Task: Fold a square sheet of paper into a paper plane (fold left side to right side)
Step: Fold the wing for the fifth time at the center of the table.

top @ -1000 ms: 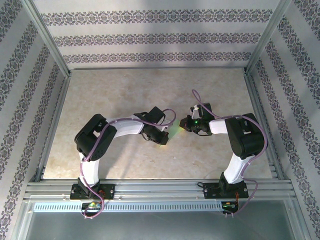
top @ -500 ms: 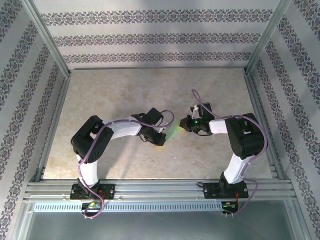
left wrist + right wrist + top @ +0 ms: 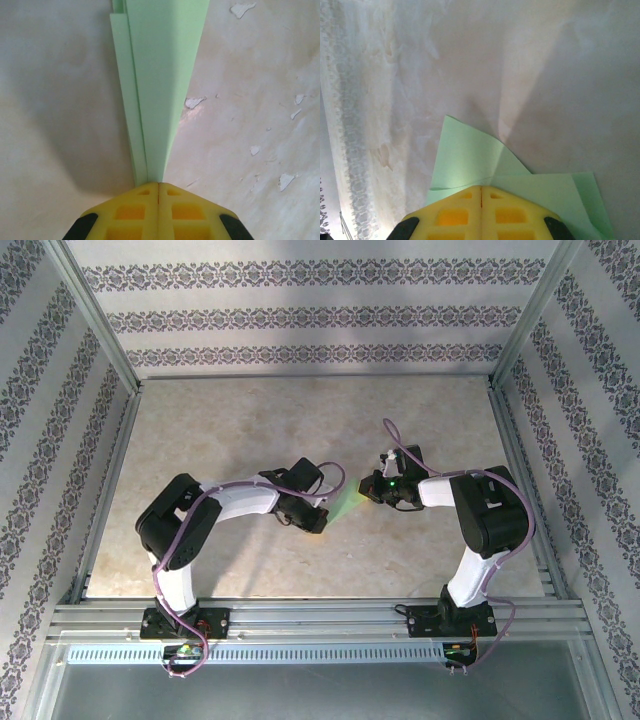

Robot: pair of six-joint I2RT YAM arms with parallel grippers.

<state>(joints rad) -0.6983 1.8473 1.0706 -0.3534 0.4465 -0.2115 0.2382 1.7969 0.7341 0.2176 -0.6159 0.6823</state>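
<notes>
Plane (image 3: 345, 507): pale green, folded slim and layered, at mid-table, spanning the gap between the two grippers and slanting up toward the right in the top view. Left gripper (image 3: 158, 186): yellow fingers pressed flat together with no gap, pinching the plane's narrow end; stacked fold edges show along the paper's left side. Right gripper (image 3: 481, 189): fingers likewise closed tight, clamped on the wider end, where a creased flap and a corner fan out beyond the tips. Paper throws a soft shadow on the table (image 3: 250, 430). Surface is pale, marbled and chipped in white flecks. Patterned walls surround it.
</notes>
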